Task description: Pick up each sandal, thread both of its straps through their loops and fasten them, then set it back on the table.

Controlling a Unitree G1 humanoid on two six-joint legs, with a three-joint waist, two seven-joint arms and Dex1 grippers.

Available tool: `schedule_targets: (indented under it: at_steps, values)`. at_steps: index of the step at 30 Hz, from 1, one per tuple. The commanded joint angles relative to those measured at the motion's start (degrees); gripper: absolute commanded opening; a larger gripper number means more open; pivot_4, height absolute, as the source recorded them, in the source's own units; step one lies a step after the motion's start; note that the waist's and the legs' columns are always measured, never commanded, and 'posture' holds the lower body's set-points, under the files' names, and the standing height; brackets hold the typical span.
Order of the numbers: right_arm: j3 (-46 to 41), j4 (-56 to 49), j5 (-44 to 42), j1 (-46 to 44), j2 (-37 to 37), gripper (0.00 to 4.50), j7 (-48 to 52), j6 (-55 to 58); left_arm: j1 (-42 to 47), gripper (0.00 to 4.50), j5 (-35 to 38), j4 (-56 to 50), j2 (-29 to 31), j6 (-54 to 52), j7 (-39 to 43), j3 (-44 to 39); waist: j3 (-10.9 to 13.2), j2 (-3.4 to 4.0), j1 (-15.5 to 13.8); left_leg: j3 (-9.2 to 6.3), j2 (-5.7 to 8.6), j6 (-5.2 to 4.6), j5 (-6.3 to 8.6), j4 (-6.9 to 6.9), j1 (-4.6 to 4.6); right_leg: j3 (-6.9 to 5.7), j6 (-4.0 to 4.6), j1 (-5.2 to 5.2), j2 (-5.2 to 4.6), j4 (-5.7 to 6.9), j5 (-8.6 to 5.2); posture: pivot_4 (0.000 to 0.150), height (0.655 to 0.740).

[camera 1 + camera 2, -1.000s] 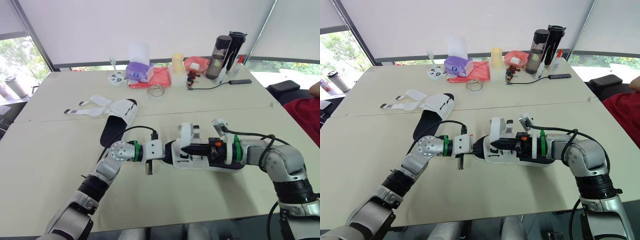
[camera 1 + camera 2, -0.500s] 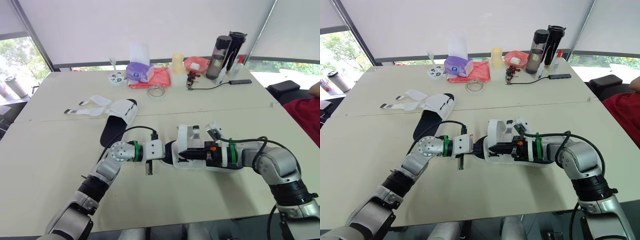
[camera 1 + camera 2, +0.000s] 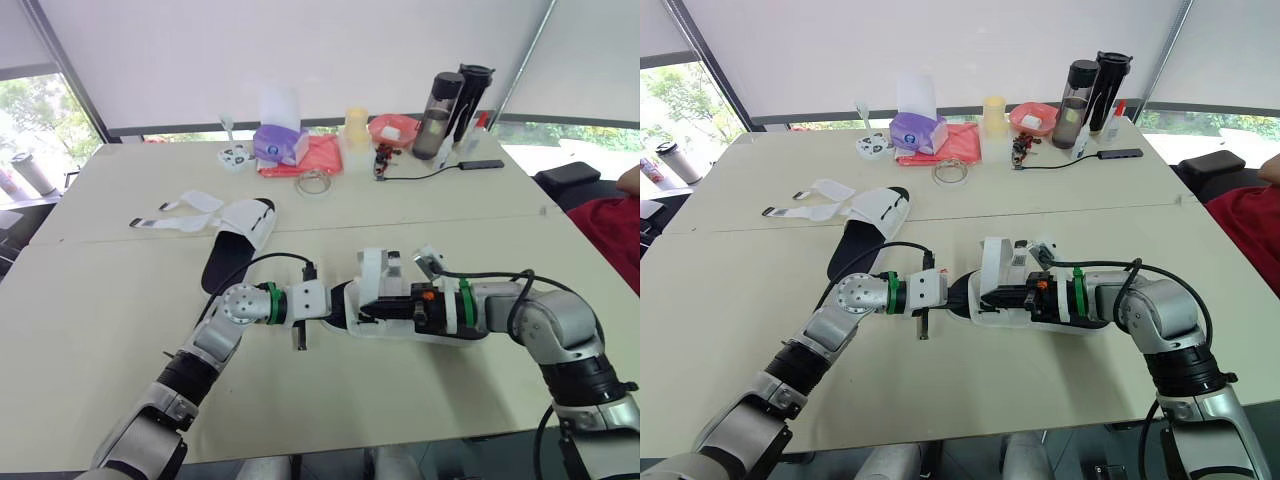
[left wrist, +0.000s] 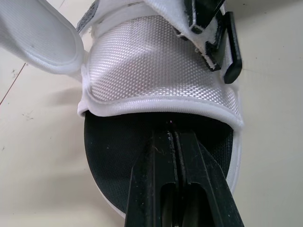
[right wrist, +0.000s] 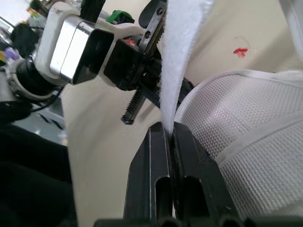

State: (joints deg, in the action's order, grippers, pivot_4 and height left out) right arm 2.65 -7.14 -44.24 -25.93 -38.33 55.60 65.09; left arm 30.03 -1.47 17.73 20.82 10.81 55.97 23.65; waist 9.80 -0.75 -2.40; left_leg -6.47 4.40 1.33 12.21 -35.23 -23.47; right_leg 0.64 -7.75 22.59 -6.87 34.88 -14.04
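Note:
A white mesh sandal (image 3: 440, 334) with a black footbed (image 4: 118, 142) lies at the middle of the table. My left gripper (image 3: 335, 305) is shut on nothing, over the toe end of its footbed, fingertips just under the mesh upper (image 4: 151, 71). My right gripper (image 3: 364, 303) comes from the right, over the sandal, and is shut on a white strap (image 5: 182, 28) that stands upright (image 3: 377, 268). A second sandal (image 3: 238, 226) lies to the back left, its straps (image 3: 175, 215) spread open on the table.
Along the table's back edge stand a purple tissue box (image 3: 279, 143), a red cloth (image 3: 318, 157), a tape roll (image 3: 313, 183), a yellow cup (image 3: 355, 127), two dark bottles (image 3: 450, 98) and a black cable (image 3: 430, 172). A person's red clothing (image 3: 618, 235) is at the right edge.
The right gripper pushed slightly toward the left gripper with the strap, then eased back a little. The left arm and the far sandal have not moved.

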Motion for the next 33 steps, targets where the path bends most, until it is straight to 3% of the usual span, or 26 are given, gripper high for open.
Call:
schedule_targets:
  at_steps: [1, 11, 24, 33]
  values:
    - [0.3, -2.5, -2.2, 1.1, -1.2, 0.06, 1.0, 3.0, -1.5, 0.0, -4.3, 4.3, 0.6, -1.8, -0.7, 2.3, 0.0, 0.0, 0.0, 0.0, 0.0, 0.0, 0.0, 0.01, -0.01, 0.0, -0.01, 0.0, 0.0, -0.03, 0.0, 0.15, 0.74]
    - [1.2, -3.1, -1.2, 1.9, -1.7, 0.06, 0.6, 2.4, -1.9, 0.0, -4.4, 3.9, 0.8, -1.8, -0.8, 2.4, 0.0, 0.02, 0.1, -0.06, -0.01, -0.02, 0.01, 0.12, -0.02, -0.15, 0.05, -0.08, 0.02, -0.6, 0.06, 0.15, 0.74]
    - [11.7, -4.1, 14.2, 3.6, -7.1, 0.06, 0.0, -11.5, -1.8, 0.0, -4.5, 4.1, 0.8, -1.3, -1.0, 2.5, -0.5, -0.1, 0.1, -0.14, -0.03, -0.01, 0.03, 0.12, -0.01, -0.29, -0.05, -0.14, 0.01, -0.72, -0.01, 0.15, 0.74]
    - [12.4, -8.1, 13.5, 5.7, -8.9, 0.06, 3.2, -12.9, -1.5, 0.0, -4.5, 4.5, 0.9, -1.2, -1.2, 2.7, -0.6, -0.1, 0.0, -0.16, -0.03, -0.03, 0.05, 0.15, -0.01, -0.29, -0.05, -0.17, -0.03, -0.8, -0.02, 0.15, 0.74]
